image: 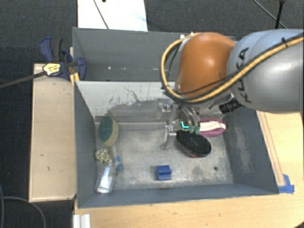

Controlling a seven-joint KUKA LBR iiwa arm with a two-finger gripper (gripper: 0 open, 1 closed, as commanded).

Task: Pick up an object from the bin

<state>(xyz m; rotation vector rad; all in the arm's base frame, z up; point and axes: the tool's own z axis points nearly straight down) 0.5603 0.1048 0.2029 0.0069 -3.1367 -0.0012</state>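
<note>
Hanging low in the grey metal bin (124,95), the gripper (176,128) sits towards the back wall, just beside the left end of a black oval brush with a pink and white handle (194,145). Whether the gripper is released or clenched cannot be told. A small blue block (163,173) lies near the front. A round green sponge (107,130) and a clear plastic packet (105,177) lie along the left wall.

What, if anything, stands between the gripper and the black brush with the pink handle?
Nothing visible does: the gripper hangs right at the black brush, by its upper left edge. The blue block and green sponge lie well apart from both.
</note>
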